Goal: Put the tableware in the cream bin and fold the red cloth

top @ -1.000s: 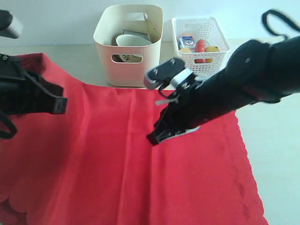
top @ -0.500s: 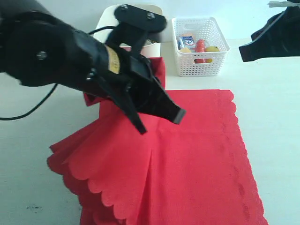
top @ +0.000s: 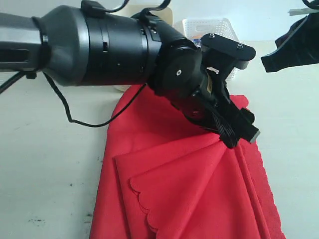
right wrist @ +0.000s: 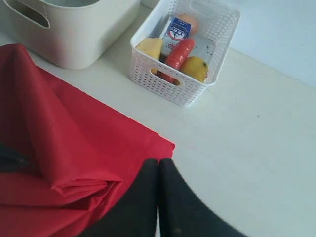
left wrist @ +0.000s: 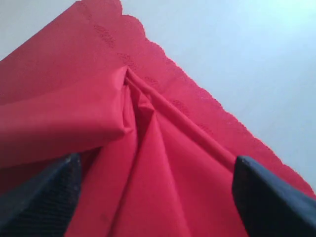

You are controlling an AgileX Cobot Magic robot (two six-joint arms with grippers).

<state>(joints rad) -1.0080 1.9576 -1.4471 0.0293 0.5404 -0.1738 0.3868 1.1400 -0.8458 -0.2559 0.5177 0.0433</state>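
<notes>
Behind the left arm (top: 99, 45) in the exterior view: nearly all of the bin (top: 168, 15) and much of the basket (top: 199, 27) (contents unseen there). Cropped by the bottom edge: cloth (top: 189, 189). Cropped at the upper corner: right hand (top: 271, 59). Blurred and cut short in its wrist view: fingers (left wrist: 39, 197) of the left hand (left wrist: 155, 163).

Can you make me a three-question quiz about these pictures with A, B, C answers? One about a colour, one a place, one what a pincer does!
1. What colour is the cloth? A blue; B red; C green.
2. Where is the white basket? A beside the cream bin; B on the cloth; C in a pincer.
3. How is the right pincer? A wide open; B gripping the cloth; C shut, empty.
Answers: B, it is red all over; A, it stands next to the bin; C, it is closed tight with nothing in it.
</notes>
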